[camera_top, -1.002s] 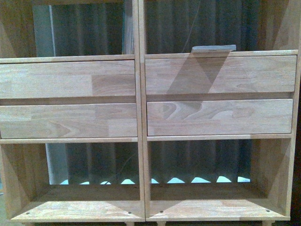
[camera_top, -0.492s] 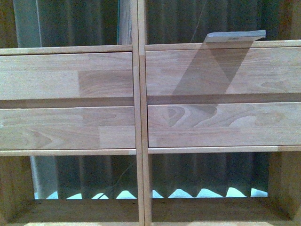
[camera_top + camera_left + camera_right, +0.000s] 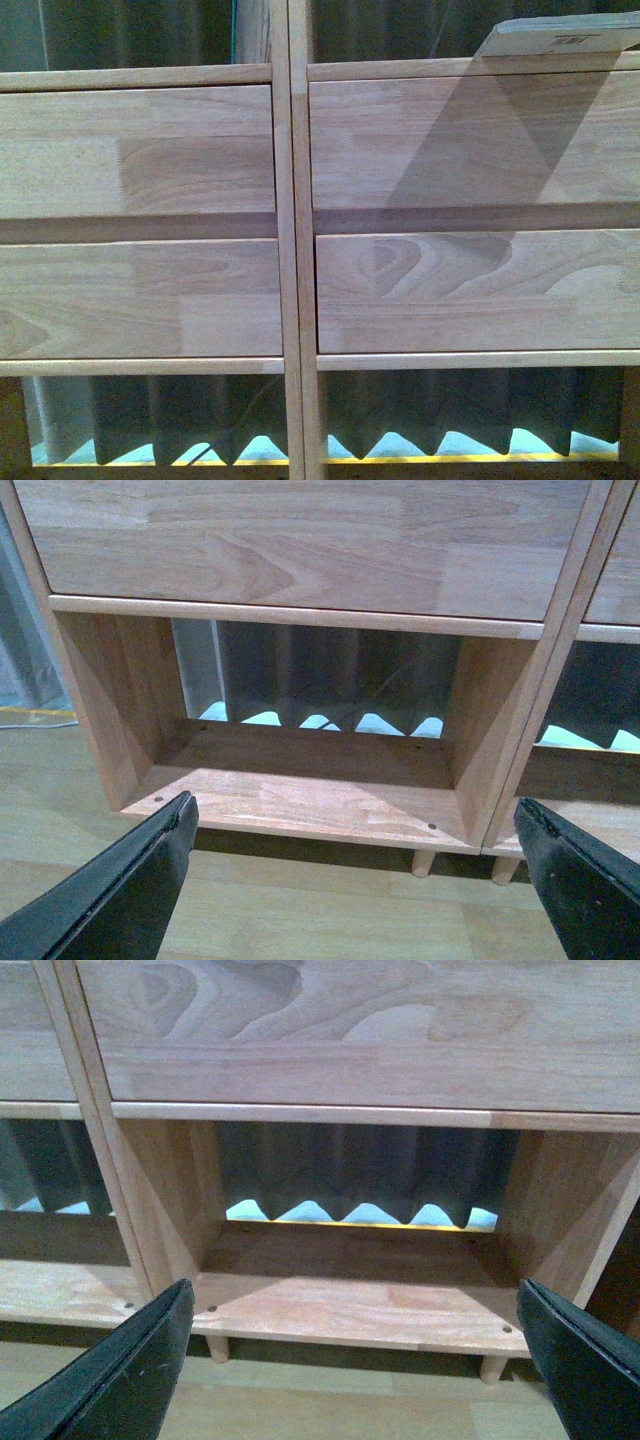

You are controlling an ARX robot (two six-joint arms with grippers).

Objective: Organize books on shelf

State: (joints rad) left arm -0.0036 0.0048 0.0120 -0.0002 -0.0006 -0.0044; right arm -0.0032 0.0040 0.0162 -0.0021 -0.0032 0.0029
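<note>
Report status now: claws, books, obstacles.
Left claw open, empty. Right claw open, empty. One book flat on shelf, above upper right drawer. No obstacle in view.

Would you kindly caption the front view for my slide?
Close on the shelf: four drawer fronts, one book lying flat above.

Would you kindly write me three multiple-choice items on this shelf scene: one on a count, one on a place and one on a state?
1. How many drawer fronts does the front view show?
A. two
B. six
C. four

2. Where does the book lie?
A. in a lower compartment
B. flat on the board above the upper right drawer front
C. in a gripper

3. How do the left gripper and right gripper stand?
A. both open, empty
B. both shut on books
C. one open, one shut

Key: 1 C, two on each side of the central divider. 2 B, it shows at the front view's top right. 3 A, each wrist view shows fingers wide apart, holding nothing.
</note>
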